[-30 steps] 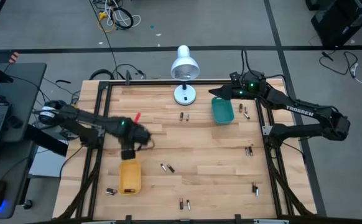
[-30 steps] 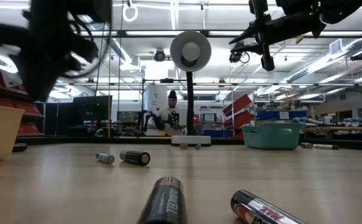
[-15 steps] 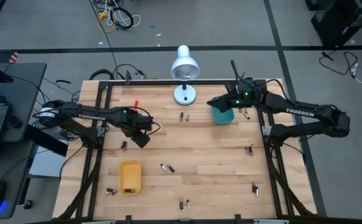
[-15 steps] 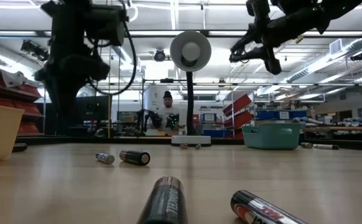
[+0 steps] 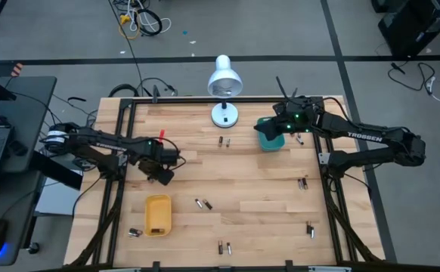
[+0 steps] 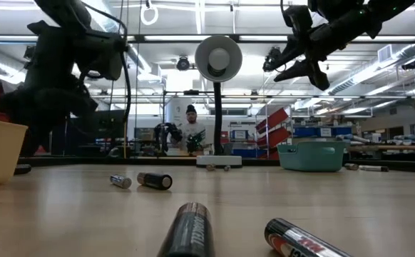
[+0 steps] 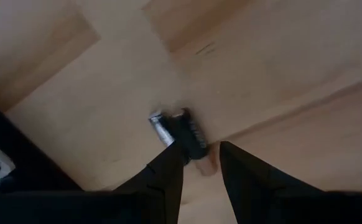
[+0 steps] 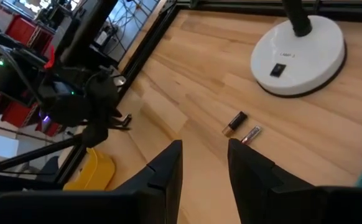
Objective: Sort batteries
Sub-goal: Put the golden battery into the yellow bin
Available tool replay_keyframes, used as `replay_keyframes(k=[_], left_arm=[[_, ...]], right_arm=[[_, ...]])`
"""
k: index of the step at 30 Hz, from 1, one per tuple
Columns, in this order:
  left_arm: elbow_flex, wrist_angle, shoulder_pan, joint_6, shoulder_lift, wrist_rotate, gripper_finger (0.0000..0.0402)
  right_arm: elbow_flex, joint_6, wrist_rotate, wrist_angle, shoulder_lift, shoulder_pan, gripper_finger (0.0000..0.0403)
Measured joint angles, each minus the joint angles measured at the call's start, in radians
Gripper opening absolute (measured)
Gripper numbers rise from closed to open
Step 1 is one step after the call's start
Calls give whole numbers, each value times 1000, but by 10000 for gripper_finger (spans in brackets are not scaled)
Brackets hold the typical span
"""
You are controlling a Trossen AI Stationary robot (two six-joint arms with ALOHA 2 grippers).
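My left gripper [image 5: 159,174] [image 7: 201,157] is open, low over the table's left part, far of the yellow tray [image 5: 157,214]. Its fingertips stand at the near end of two batteries [image 7: 178,129], one silvery and one dark, lying side by side on the wood. My right gripper [image 5: 264,128] [image 8: 203,155] is open and holds nothing, raised over the teal tray [image 5: 274,141] near the far edge. Other batteries lie scattered on the table [image 5: 221,141] [image 5: 202,203] [image 5: 303,182], several close to the low camera [image 6: 187,230]. My left gripper comes at the two batteries nearly straight down from above. One fingertip [image 7: 175,154] reaches the near end of the dark battery [image 7: 192,134], but I cannot tell whether it touches it. Both batteries lie flat on the table.
A white desk lamp [image 5: 224,113] stands at the far edge, between the arms, with two batteries [image 8: 242,127] near its base. More batteries lie near the near edge [image 5: 135,233] [image 5: 224,246] [image 5: 311,230]. A person [image 6: 191,132] shows in the room beyond.
My left gripper has left the spot above the yellow tray, swung toward the far side, then dropped low toward the table's left onto the two batteries. My right gripper has shifted slightly toward the near edge, over the teal tray, and tipped.
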Motion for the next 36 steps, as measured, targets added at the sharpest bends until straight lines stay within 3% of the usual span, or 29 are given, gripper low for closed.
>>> replay_keyframes(k=[28, 36], left_arm=[[-125, 275, -7, -78, -3, -5, 118], [-126, 272, -7, -71, -2, -11, 66]], right_arm=[[0, 8, 5, -26, 0, 0, 115], [0, 29, 5, -26, 0, 0, 115]])
